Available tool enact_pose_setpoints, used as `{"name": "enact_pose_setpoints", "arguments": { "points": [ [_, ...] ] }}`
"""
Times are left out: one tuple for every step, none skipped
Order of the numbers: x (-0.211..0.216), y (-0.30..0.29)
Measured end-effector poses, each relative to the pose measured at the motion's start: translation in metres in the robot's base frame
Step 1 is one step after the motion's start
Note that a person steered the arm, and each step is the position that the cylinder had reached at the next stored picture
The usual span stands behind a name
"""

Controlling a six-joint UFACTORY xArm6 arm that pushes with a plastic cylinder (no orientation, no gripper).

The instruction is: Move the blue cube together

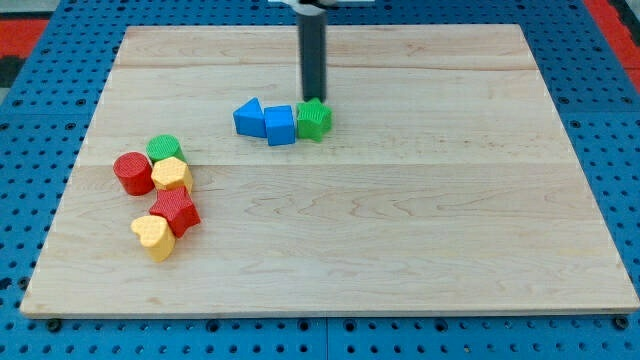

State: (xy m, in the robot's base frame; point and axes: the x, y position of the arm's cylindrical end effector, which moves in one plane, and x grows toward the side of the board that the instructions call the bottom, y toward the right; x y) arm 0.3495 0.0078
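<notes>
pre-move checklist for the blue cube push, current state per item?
1. My tip visible: ok, just above the green star block.
2. Blue cube located: ok, mid-row, board's upper centre.
3. Blue cube against the blue triangular block: ok, they appear to touch.
4. Green star block beside the cube's right: ok, touching.
5. Tip contacting the green block: cannot tell.
6. Left cluster (red cylinder, green cylinder, yellow blocks, red star) out of the way: ok.
</notes>
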Motion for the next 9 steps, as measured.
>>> {"name": "enact_pose_setpoints", "arguments": {
  "points": [
    [0.017,0.009],
    [0.033,0.024],
    [0.088,0.047],
    [0.123,0.063],
    [0.130,0.023],
    [0.103,-0.071],
    [0.064,-0.103],
    [0.030,-0.073],
    [0.019,-0.083]
  ]
}}
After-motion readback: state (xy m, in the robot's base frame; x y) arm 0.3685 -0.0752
